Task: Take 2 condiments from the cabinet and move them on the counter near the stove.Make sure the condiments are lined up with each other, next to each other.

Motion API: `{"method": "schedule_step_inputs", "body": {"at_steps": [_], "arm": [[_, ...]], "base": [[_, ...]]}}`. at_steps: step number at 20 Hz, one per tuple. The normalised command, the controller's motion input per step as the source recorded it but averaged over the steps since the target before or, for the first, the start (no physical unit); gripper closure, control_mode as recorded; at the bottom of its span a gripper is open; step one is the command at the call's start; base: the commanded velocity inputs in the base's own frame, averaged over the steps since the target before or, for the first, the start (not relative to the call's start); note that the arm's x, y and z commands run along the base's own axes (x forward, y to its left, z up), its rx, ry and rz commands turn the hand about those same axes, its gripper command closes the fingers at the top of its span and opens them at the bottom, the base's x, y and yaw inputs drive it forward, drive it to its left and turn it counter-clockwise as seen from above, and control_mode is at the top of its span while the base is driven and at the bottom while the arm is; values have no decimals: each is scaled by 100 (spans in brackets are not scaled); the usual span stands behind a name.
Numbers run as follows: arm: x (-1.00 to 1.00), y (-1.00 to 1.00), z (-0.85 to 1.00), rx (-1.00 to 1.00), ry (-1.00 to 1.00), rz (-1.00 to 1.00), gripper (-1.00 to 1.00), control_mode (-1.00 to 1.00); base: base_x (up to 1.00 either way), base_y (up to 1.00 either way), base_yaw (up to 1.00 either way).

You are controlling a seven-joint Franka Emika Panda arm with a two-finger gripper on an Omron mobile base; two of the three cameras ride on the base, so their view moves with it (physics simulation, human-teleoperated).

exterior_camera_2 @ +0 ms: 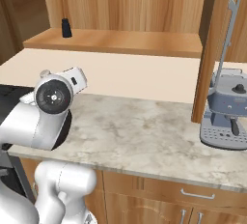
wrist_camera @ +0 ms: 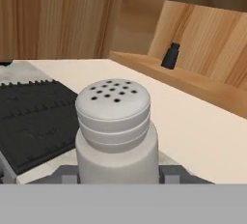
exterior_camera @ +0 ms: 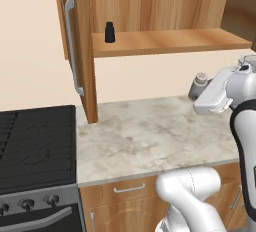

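Observation:
The light grey shaker [wrist_camera: 116,131], with a paler perforated cap, stands upright in my gripper [wrist_camera: 117,175], which is shut on its base. In the left base view the gripper [exterior_camera: 196,94] holds this shaker [exterior_camera: 200,83] above the right part of the counter [exterior_camera: 150,136], well right of the stove [exterior_camera: 35,146]. The matte black shaker [exterior_camera: 109,32] stands on the cabinet shelf [exterior_camera: 165,42] near its left end, also seen from the right base view [exterior_camera_2: 66,28] and the hand view [wrist_camera: 170,55]. The cabinet door [exterior_camera: 80,46] stands open.
A grey coffee machine [exterior_camera_2: 226,114] sits on the counter at the right, beside the other open cabinet door [exterior_camera_2: 212,49]. Drawer fronts [exterior_camera: 129,190] run below the counter edge. The stove grates [wrist_camera: 34,117] lie to the left in the hand view.

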Motion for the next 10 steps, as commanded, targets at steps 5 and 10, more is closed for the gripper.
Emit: {"method": "schedule_step_inputs", "body": {"at_steps": [5,10], "arm": [[0,0,0,0,0,0,100,100],[0,0,0,0,0,0,100,100]], "base": [[-64,22,2],[-100,52,9]]}}
